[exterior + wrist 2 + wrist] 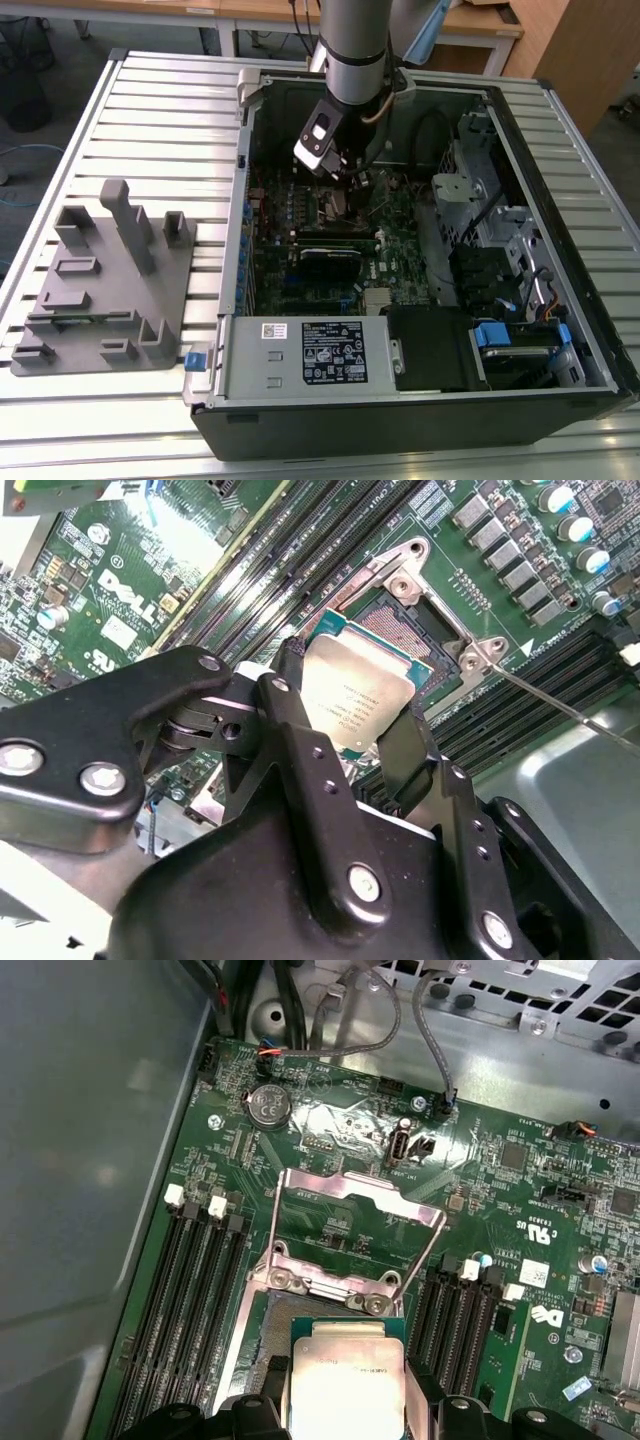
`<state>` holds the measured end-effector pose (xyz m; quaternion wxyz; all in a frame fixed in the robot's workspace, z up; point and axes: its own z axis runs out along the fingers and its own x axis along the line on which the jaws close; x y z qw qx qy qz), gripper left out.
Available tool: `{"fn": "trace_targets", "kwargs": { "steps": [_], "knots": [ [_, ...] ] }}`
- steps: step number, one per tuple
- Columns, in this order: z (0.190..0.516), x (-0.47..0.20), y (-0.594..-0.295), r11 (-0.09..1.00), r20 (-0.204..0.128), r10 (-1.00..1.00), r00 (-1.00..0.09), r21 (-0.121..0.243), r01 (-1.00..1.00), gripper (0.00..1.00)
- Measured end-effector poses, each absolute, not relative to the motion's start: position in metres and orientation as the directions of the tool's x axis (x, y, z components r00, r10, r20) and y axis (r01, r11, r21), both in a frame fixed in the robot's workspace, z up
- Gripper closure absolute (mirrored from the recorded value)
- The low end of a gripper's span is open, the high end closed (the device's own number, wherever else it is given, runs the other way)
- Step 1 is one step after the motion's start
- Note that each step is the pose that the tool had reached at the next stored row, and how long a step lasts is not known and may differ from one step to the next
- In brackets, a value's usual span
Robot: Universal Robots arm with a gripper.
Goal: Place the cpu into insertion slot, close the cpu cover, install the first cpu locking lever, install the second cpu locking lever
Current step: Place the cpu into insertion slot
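My gripper (350, 725) is shut on the cpu (355, 692), a small silver-topped chip held by two opposite edges between black fingers (285, 695). The chip hangs just over the insertion slot (400, 630), whose dark square centre shows past its far edge. In the first wrist view, the cpu (345, 1380) covers most of the insertion slot (272, 1332). The cpu cover (350, 1182), a silver frame with a window, stands swung open beyond the slot. A thin wire locking lever (560, 708) juts out to one side. In the exterior view my gripper (340, 172) is inside the computer case.
The open computer case (560, 130) lies on a slatted metal table (160, 120). Long black memory slots (195, 1280) flank the socket on both sides. A black ribbed card (330, 262) sits near the socket. A grey fixture block (105, 280) stands at the exterior view's left.
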<state>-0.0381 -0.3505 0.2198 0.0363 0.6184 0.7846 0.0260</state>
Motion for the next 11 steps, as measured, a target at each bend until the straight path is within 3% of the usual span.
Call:
{"fn": "trace_targets", "kwargs": {
  "steps": [11],
  "knots": [
    [0.2198, -0.0381, -0.3505, 0.225, -0.025, 0.974, -0.224, 0.086, 0.971, 0.46]
  ]
}}
